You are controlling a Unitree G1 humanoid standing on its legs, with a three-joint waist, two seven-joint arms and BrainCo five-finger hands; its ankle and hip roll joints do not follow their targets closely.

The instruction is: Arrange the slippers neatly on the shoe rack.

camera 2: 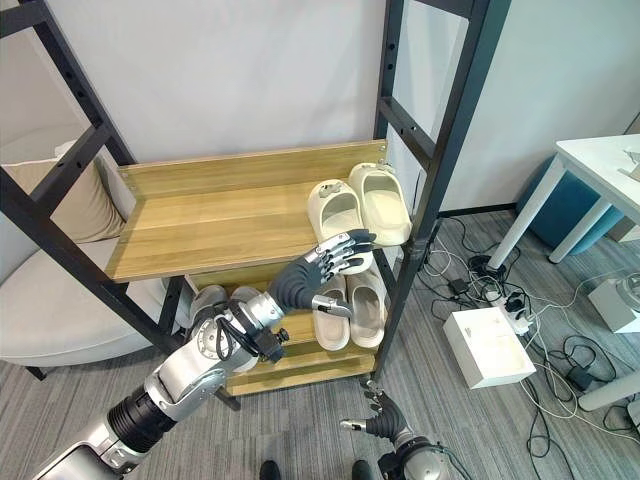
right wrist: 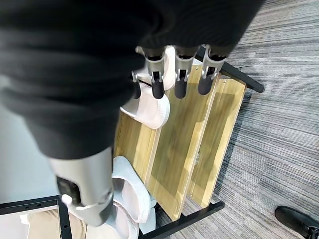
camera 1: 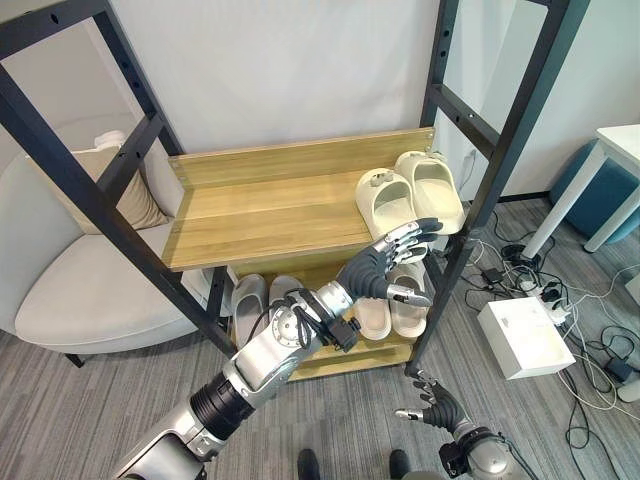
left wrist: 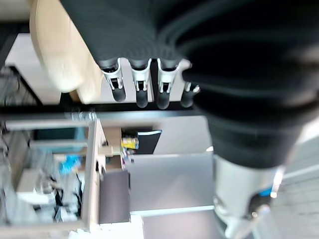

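So I'm reaching my left hand out in front of the shoe rack, and it's hovering just off the front edge of the upper shelf with the fingers stretched out and spread, thumb sticking off to the side, not gripping anything. Right past those fingertips a cream pair of slippers is sitting side by side at the right end of that upper shelf, toes pointing toward the back. I think my fingertips are just short of the nearer slipper rather than touching it, but from the head views they're overlapping, so I can't say for sure. On the lower shelf a pinkish-white pair is lying under my hand on the right, and a grey pair is lying on the left, partly behind my arm. My right hand is hanging low near the carpet by the rack's front right leg, fingers loose and apart, holding nothing. Off to the left a light armchair with a beige cushion is standing beside the rack, and on the right a white box is sitting on the floor among a tangle of cables, near a white table.
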